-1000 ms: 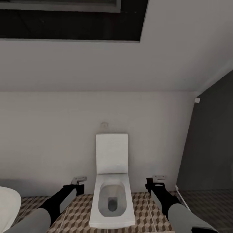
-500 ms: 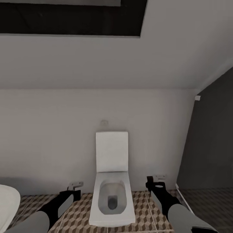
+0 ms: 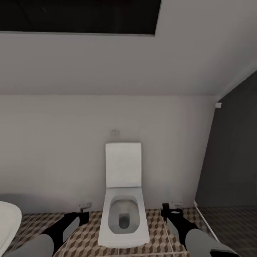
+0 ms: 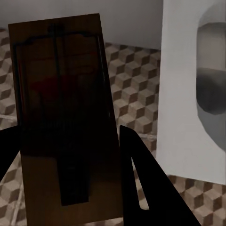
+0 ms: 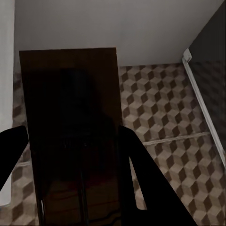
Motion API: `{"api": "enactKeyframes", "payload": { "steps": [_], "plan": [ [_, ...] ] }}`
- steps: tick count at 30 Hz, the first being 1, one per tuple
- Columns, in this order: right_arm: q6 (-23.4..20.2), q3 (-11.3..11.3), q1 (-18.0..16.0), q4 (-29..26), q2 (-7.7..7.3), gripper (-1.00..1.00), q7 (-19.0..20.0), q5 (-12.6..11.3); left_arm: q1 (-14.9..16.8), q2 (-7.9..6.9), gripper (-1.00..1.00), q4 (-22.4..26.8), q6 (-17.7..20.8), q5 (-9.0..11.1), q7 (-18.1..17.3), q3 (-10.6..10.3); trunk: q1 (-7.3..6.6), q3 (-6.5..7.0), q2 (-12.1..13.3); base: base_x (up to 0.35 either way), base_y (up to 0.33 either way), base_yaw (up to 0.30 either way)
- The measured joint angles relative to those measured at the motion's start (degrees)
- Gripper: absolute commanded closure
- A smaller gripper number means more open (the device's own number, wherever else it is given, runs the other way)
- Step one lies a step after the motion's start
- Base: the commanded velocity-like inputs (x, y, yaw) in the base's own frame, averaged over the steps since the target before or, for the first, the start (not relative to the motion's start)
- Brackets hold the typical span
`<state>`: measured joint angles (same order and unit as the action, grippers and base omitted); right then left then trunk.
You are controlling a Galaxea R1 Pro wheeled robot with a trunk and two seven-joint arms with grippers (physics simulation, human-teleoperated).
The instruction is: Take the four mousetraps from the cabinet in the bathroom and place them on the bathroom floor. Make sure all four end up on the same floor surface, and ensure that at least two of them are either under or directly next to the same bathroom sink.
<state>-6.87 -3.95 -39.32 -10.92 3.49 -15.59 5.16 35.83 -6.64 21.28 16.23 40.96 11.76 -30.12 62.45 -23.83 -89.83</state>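
Observation:
Each gripper holds a mousetrap over the bathroom floor [image 3: 159, 223], on either side of a white toilet [image 3: 123, 200]. In the left wrist view my left gripper [image 4: 66, 136] is shut on a dark brown mousetrap [image 4: 61, 94] with a wire bar on its face. My right gripper [image 5: 68, 136] is shut on another dark mousetrap [image 5: 70, 103]. From the head camera the left gripper [image 3: 82, 215] is left of the toilet bowl and the right gripper [image 3: 170, 211] is right of it. The cabinet is out of view, but the edge of the bathroom sink shows at the lower left.
The toilet stands against a white wall straight ahead. A white rounded rim [image 3: 7, 221] pokes in at the lower left. A dark wall [image 3: 232, 160] with a pale floor strip [image 5: 200, 99] bounds the right side. Cube-pattern tiles lie bare beside the toilet.
Both arms have sunk lower toward the floor with their mousetraps, the left one more. The head view has tilted slightly, so the toilet and ceiling sit a little higher in the picture.

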Motion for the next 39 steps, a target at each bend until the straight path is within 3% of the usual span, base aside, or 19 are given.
{"api": "enactKeyframes", "payload": {
  "steps": [6, 13, 17, 39],
  "plan": [
    [0.08, 0.08, -0.02, 3.4, -0.07, 1.0, -0.07, 0.05, 0.0, 0.09, 1.0, -1.3, -0.63, 0.06, -0.03, 0.01, 1.32, -1.08, -2.41, 0.0, 0.0, 0.0],
    [0.04, 0.07, -0.01, 4.1, -0.67, 1.0, -0.09, 0.01, 0.01, 0.29, 1.0, -3.7, -6.04, -0.05, -0.03, -0.08, 2.86, -2.33, -5.22, 0.0, 0.0, 0.0],
    [0.06, 0.04, -0.03, 4.17, -0.87, 1.0, -0.09, 0.0, 0.01, 0.45, 1.0, -4.36, -7.2, -0.29, -0.1, -0.08, 3.74, -3.05, -6.82, 0.0, 0.0, 0.0],
    [0.03, 0.03, -0.04, 4.19, -0.63, 1.0, -0.09, 0.13, 0.02, 1.33, 1.0, -6.7, -7.69, -0.59, -0.11, -0.13, 8.57, -7.0, -15.65, 0.0, 0.0, 0.0]
  ]
}}
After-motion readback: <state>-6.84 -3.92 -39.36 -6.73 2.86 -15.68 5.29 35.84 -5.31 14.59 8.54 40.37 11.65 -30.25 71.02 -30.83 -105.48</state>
